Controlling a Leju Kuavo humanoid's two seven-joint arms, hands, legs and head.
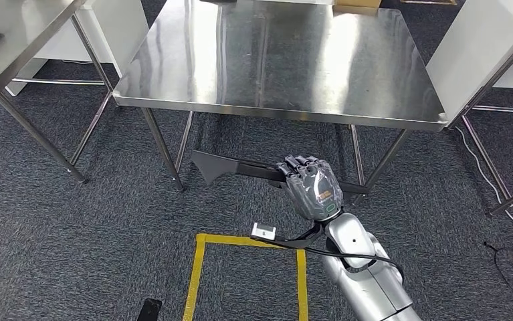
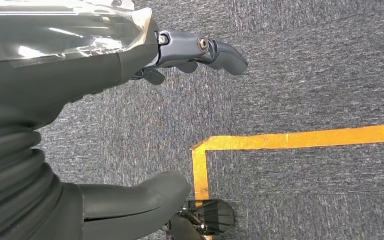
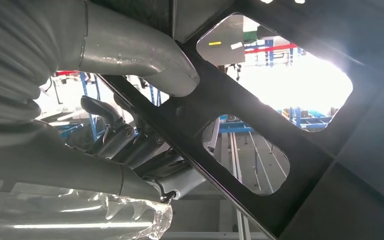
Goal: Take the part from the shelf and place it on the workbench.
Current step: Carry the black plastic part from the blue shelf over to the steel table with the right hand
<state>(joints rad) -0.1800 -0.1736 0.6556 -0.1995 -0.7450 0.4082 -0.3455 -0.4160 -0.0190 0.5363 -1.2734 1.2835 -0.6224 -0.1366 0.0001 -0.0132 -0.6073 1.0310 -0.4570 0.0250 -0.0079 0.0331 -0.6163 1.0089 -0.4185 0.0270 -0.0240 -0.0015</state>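
So the biggest thing here is the square stainless steel workbench [image 1: 280, 60], sitting just ahead of and above the right hand, top bare and shiny. Two more steel-framed tables flank it, one off to the hand's left [image 1: 19, 40] and one off to its right [image 1: 507, 73]. Everything stands on dark grey carpet [image 1: 73, 241] with a yellow tape outline [image 1: 200, 274] marked on it right below and a little left of the hand.

The part is a flat black metal panel with rounded cut-out windows [image 1: 233, 167]. In the head view it runs out sideways from the right hand, mostly to its left, roughly level, hanging in front of the workbench's near edge and lower than the tabletop, so it's not on the bench yet. In the right wrist view [image 3: 260, 140] you can see the cut-outs up close with bright background showing through.

The right hand [image 1: 312, 186] is wrapped around the panel, the thumb [image 3: 139, 60] pressing on one face and the darker fingers [image 3: 129, 145] curled behind the other.

The left hand [image 2: 79, 125] hangs over the carpet near a tape corner, fingers spread apart, nothing in it.
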